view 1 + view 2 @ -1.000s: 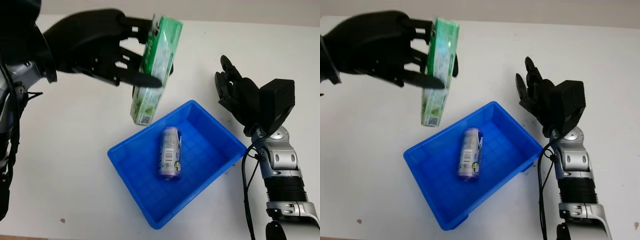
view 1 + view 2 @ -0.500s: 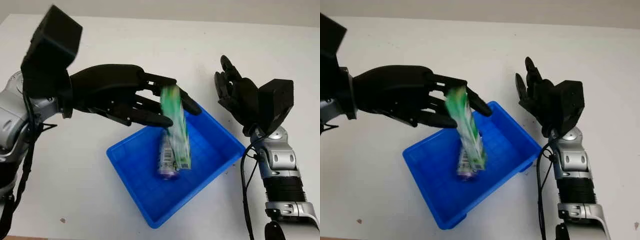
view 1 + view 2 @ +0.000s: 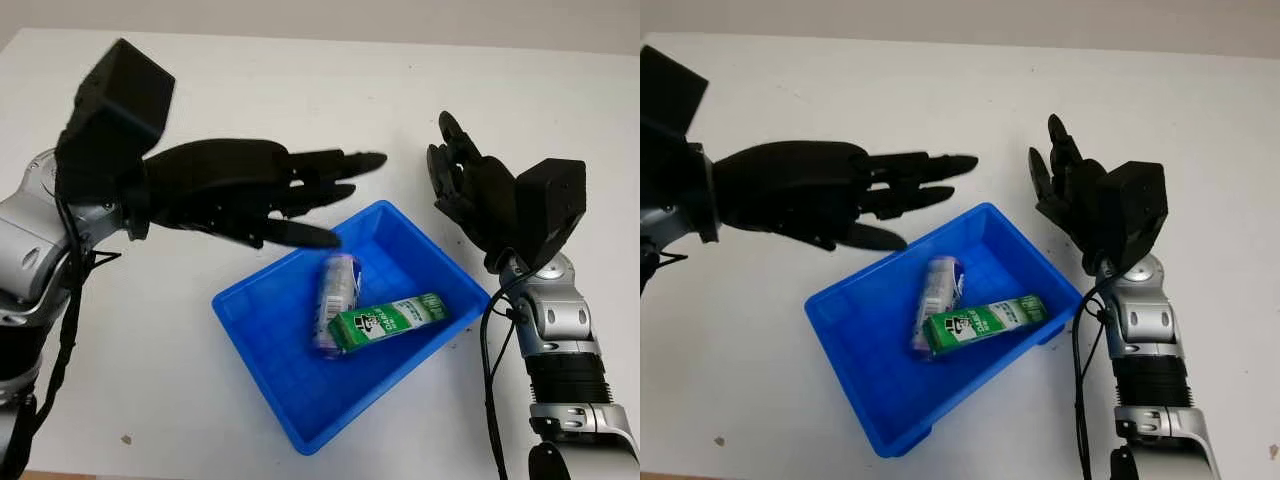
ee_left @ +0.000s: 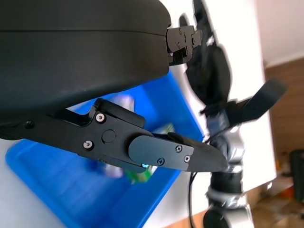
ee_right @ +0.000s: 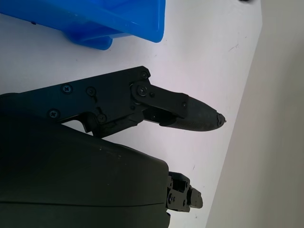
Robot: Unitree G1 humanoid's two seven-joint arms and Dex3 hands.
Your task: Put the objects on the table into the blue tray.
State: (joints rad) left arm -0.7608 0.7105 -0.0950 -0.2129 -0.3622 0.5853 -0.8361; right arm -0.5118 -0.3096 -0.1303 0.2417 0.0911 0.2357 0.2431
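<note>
The blue tray sits in the middle of the white table. Inside it lie a purple can and a green carton, the carton leaning across the can's near end. My left hand hovers open above the tray's far left corner and holds nothing. To the right of the tray, my right hand stands open and raised above the table. The left wrist view looks past the fingers down onto the tray and the carton.
The tray's corner shows in the right wrist view, with white table beyond it. A small dark speck lies on the table near the front left.
The left hand let go of the green carton, which dropped into the tray and now lies flat against the can. The left hand moved slightly down and to the right. The right hand stayed still.
</note>
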